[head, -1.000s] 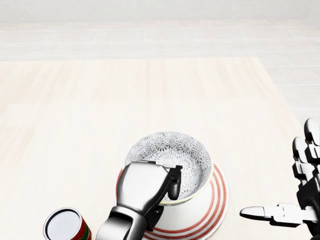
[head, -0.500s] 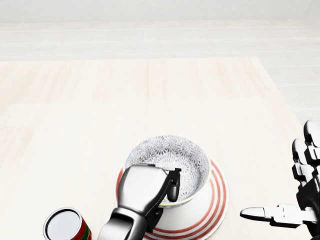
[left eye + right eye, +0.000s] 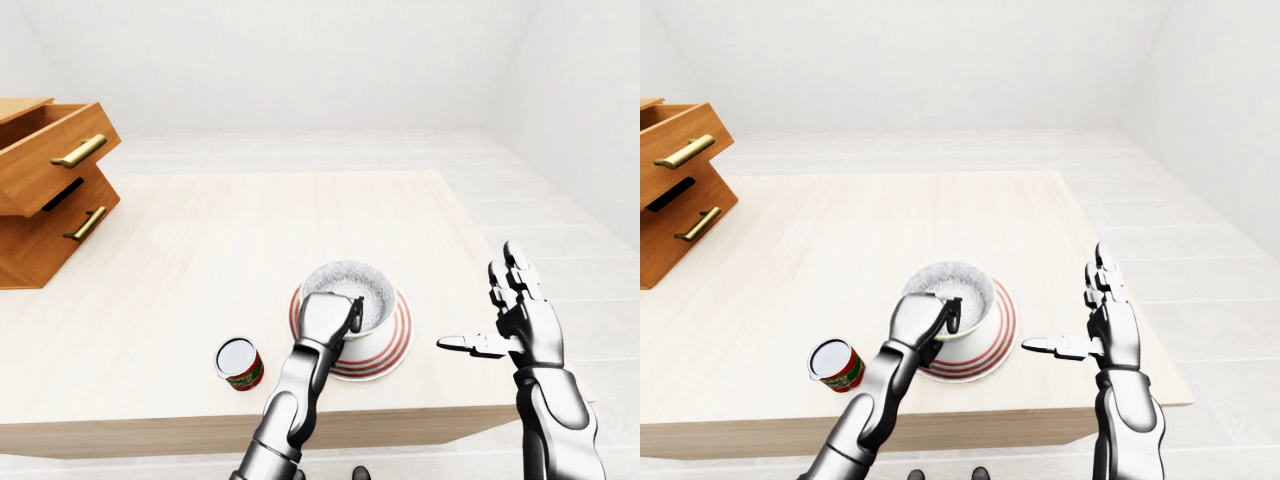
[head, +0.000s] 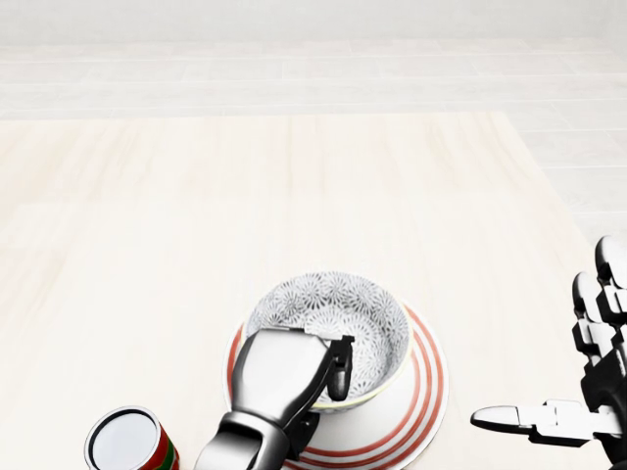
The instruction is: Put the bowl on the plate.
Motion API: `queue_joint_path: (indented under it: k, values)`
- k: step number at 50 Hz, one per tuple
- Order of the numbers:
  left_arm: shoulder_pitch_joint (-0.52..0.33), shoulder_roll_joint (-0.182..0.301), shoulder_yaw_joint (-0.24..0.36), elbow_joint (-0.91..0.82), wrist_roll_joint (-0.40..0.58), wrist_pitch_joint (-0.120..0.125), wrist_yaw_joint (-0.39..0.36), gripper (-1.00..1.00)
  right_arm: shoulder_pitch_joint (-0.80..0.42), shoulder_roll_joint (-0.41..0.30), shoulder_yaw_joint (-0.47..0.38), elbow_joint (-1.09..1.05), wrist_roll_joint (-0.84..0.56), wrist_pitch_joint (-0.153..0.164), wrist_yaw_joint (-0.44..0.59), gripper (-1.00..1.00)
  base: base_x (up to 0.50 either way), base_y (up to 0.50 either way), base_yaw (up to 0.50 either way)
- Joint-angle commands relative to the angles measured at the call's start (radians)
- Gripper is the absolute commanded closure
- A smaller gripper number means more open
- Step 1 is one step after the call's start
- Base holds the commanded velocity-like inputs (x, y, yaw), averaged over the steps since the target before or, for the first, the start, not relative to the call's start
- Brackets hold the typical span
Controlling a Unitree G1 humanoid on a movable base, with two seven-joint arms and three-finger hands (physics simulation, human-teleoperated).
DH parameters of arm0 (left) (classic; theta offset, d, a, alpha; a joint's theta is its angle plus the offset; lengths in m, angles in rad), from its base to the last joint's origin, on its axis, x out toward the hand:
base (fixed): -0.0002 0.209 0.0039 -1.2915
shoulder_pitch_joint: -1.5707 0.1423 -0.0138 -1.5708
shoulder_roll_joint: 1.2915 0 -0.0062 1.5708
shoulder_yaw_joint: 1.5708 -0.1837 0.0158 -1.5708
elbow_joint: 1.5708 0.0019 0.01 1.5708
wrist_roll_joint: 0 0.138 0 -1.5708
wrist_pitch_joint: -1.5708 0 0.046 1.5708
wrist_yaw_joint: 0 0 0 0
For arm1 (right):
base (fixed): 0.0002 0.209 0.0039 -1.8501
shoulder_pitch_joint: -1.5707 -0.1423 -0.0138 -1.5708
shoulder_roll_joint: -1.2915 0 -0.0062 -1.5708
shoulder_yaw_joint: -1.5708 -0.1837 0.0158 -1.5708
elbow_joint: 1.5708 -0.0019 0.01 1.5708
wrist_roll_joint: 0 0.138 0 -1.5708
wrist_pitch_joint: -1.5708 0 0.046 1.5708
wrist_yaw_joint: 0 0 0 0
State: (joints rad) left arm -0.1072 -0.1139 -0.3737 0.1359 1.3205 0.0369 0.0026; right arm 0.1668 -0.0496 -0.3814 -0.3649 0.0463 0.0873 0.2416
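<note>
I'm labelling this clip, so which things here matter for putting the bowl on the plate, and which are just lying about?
Part of the job: bowl, plate, left robot hand gripping the bowl's rim.
Lying about: can, wooden drawers, and the right robot hand, open and off to the side.

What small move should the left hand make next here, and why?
Probably open the fingers and release. The bowl sits centred over the red-striped plate, apparently resting on it, while the left hand pinches its lower rim in the head view. The right hand is open, off to the side. If contact isn't complete, ease down slightly first.
</note>
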Motion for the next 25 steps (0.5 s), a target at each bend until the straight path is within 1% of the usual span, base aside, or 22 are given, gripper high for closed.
queue_joint_path:
  k: [1,9,19,25]
  values:
    - [0.003,-0.002,-0.004,-0.011,0.000,-0.003,0.028,1.00,0.001,0.000,-0.001,-0.005,0.001,0.000,0.001,-1.00,0.00,0.00,0.00]
    - [0.002,-0.002,-0.009,0.003,0.008,-0.003,0.039,1.00,0.003,-0.001,-0.007,-0.011,0.004,0.000,0.003,-1.00,0.00,0.00,0.00]
    - [0.006,-0.003,-0.010,-0.028,0.006,0.000,0.017,1.00,0.002,0.001,-0.011,-0.014,0.005,0.000,0.006,-1.00,0.00,0.00,0.00]
    - [0.010,-0.001,-0.013,-0.017,0.008,-0.003,0.029,1.00,0.002,0.001,-0.009,-0.008,0.002,0.000,0.005,-1.00,0.00,0.00,0.00]
